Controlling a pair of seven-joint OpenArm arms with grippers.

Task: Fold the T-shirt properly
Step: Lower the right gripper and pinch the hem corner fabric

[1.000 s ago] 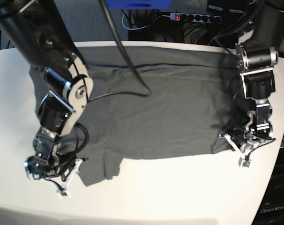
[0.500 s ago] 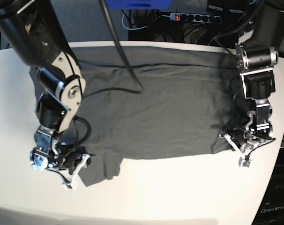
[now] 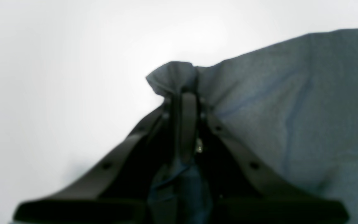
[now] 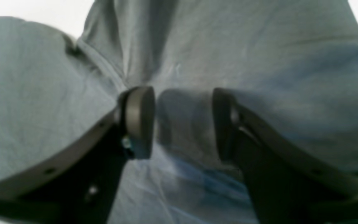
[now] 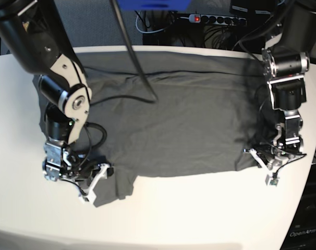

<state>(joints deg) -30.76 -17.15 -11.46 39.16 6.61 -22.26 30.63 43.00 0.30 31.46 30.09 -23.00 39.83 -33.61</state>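
Observation:
The dark olive-grey T-shirt (image 5: 184, 120) lies spread flat on the white table (image 5: 199, 208). At its near corner on the right of the base view, my left gripper (image 5: 270, 165) is shut on a pinched corner of the cloth. The left wrist view shows that corner bunched at the left gripper (image 3: 183, 93), with the rest of the T-shirt (image 3: 306, 93) off to the right. On the left of the base view, my right gripper (image 5: 93, 182) hangs low over the near sleeve. In the right wrist view the right gripper (image 4: 182, 121) stands open above the T-shirt (image 4: 259, 46), nothing pinched.
A black cable (image 5: 142, 78) from the right arm trails across the shirt's upper left part. A power strip (image 5: 218, 20) and tangled wires sit behind the table's far edge. A dark box marked OpenArm (image 5: 304, 232) stands past the table's right edge.
The right gripper has moved from the bare table at the front left onto the near sleeve, and its jaws have stayed open. The left arm has stayed put, still gripping its corner.

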